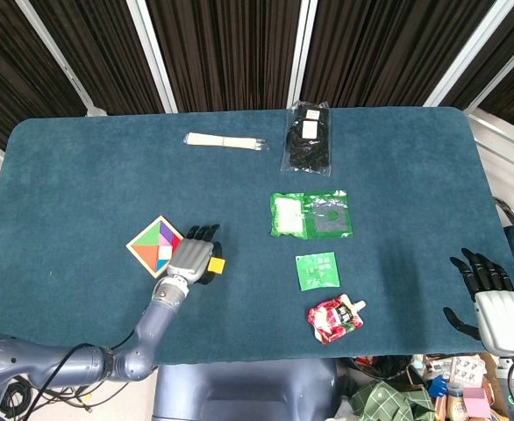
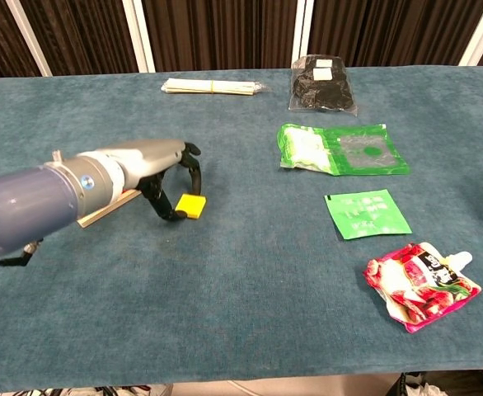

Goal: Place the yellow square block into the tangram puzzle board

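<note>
The yellow square block [image 1: 216,264] [image 2: 190,205] rests on the blue table cloth just right of the tangram puzzle board [image 1: 153,245], a wooden square tray with coloured pieces in it. My left hand [image 1: 191,257] [image 2: 155,169] arches over the board's right corner. Its thumb and a finger touch the block from opposite sides, pinching it. In the chest view the forearm hides most of the board [image 2: 110,208]. My right hand [image 1: 494,298] hovers off the table's right front corner with fingers spread and nothing in it.
A green card [image 1: 317,270] and a red pouch [image 1: 334,317] lie right of the block. Further back are green packets [image 1: 310,215], a black bag [image 1: 308,136] and a bundle of pale sticks [image 1: 225,140]. Clutter sits below the table's front edge.
</note>
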Controlling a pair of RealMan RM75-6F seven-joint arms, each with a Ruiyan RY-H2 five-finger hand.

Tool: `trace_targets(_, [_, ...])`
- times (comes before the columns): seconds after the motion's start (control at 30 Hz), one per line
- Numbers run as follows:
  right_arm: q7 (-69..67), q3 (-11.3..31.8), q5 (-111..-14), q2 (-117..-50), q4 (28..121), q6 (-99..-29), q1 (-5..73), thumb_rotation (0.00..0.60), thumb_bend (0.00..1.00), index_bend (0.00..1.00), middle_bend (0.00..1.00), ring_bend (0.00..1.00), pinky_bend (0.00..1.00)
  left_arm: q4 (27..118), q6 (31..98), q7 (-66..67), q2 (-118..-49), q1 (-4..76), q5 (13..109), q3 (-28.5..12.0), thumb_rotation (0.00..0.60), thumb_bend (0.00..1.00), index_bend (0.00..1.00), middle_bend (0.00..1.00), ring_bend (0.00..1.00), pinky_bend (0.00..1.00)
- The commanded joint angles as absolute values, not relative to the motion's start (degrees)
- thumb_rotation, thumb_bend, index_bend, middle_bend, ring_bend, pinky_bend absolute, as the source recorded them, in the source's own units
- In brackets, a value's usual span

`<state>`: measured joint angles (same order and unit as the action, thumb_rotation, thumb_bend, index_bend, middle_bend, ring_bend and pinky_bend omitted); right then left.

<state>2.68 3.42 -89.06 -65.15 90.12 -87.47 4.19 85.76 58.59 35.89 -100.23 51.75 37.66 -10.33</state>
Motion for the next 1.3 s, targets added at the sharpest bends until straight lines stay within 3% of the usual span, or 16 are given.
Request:
trace_targets(0.03, [2.7,3.4,-89.2,-65.1,90.2,-87.6,4.1,0.6,0.16,0.15,0.04,0.07,0.13,88.8,58.2,35.1,-95.8,51.8,38.6,-12.2,0.6,0.4,0.46,0.0,0.0,0.0])
trace_targets(0.27, [3.0,3.3,-89.2,-65.2,90.3,-87.6,4.1,0.6,0.16,0.15,0.04,0.07,0.13,91.5,54.3,33.4,-87.9,51.0,39.2,-11.5,0.6,0.4,0.46,0.0,0.0,0.0])
trace_targets(0.57, [3.3,3.3,-89.8,-65.4,90.1,-88.3,3.9,0.6,0.16,0.15,0.04,0.07,0.13,91.0,55.5,29.8,-82.8,47.7,38.6,-10.1,0.6,0.4,0.46,0.0,0.0,0.0])
trace_targets(0.83, [3.3,3.3,-89.9,-65.6,90.0,-88.6,3.9,0.6,0.16,0.15,0.04,0.07,0.13,89.5,56.8,30.4,-82.5,46.1,35.4,-8.3,0.6,0.4,0.46,0.0,0.0,0.0])
trace_targets(1.3, [3.1,3.3,-90.1,-65.5,89.8,-88.6,3.9,0.6,0.16,0.15,0.04,0.07,0.13,87.9,58.5,31.6,-86.5,45.9,29.6,-8.8,0.6,0.4,0.45,0.0,0.0,0.0])
